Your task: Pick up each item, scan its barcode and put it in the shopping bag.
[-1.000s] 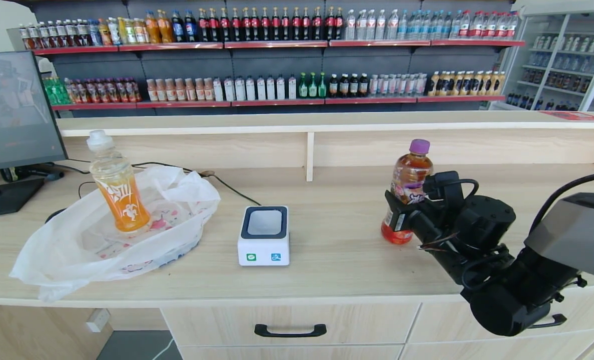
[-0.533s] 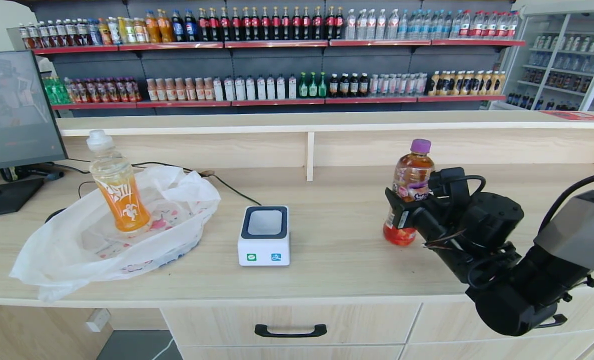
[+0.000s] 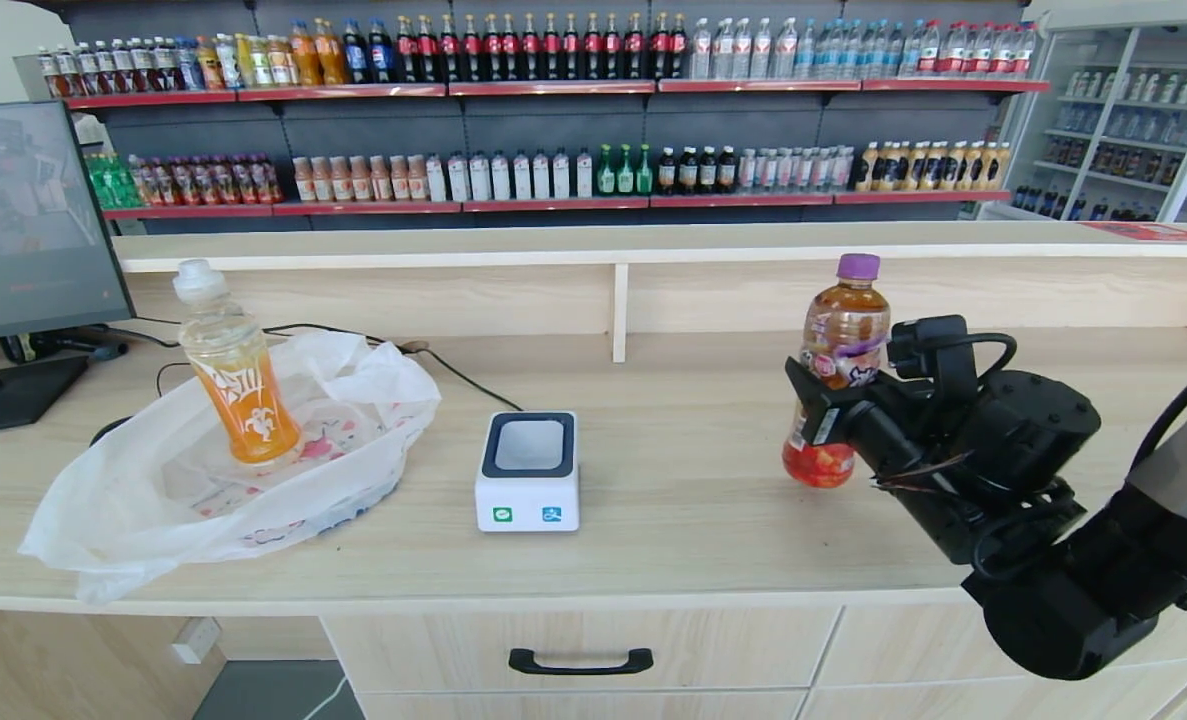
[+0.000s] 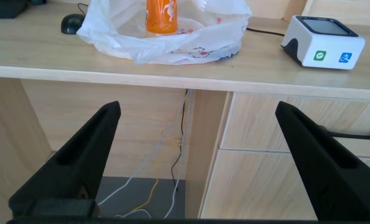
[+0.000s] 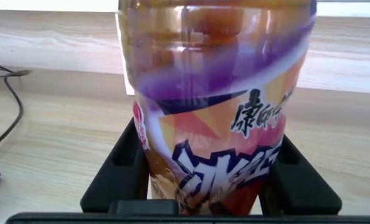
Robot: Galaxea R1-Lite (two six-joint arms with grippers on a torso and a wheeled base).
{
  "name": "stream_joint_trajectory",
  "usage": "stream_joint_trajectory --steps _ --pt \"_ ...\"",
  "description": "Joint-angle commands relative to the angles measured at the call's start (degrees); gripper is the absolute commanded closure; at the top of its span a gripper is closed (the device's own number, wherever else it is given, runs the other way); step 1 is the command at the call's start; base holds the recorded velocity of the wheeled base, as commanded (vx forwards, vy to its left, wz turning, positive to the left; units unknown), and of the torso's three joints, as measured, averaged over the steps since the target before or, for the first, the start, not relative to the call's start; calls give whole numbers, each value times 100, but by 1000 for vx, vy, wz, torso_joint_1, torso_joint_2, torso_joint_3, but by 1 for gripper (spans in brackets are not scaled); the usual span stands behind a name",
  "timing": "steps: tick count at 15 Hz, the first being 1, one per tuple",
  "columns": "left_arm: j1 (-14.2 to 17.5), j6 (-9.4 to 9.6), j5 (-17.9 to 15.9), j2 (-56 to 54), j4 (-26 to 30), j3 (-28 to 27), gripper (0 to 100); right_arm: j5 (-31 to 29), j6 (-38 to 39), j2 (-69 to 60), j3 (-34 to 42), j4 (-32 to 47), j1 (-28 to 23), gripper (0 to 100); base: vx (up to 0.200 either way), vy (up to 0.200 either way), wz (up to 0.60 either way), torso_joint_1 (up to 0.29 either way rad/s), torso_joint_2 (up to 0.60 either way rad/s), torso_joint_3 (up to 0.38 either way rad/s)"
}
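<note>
Orange bottle (image 3: 238,375) in bag (image 3: 113,515), frame left. Right gripper (image 3: 825,403) clamped on purple-cap bottle (image 3: 846,335); scan, bagging not done. Left gripper (image 4: 197,115) apart.

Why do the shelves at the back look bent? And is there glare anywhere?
Head view: the wide lens bows the straight shelves; the monitor faintly mirrors the room. Right wrist view: light streaks glint on the bottle. Left wrist view: shade lies under the counter.

Head and low left wrist views share the scanner (image 3: 527,470).
</note>
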Motion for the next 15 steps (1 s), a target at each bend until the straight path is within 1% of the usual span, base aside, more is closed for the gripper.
stream_joint_trajectory --steps 1,7,9,13,15 --pt "0 -1 1 -2 -1 -6 0 2 0 -379 142 -9 1 100 0 0 0 0 0 0" --pt "0 -1 1 -2 -1 2 0 2 -8 -1213 687 -9 168 100 0 0 0 0 0 0" --pt "0 -1 1 -2 -1 2 0 2 -8 -1468 836 -9 362 100 0 0 0 0 0 0" --pt "0 -1 1 -2 -1 -6 0 -6 -8 -1838 1126 -9 406 100 0 0 0 0 0 0" --pt "0 -10 1 -2 -1 2 0 -6 -26 -2022 1364 -9 564 100 0 0 0 0 0 0"
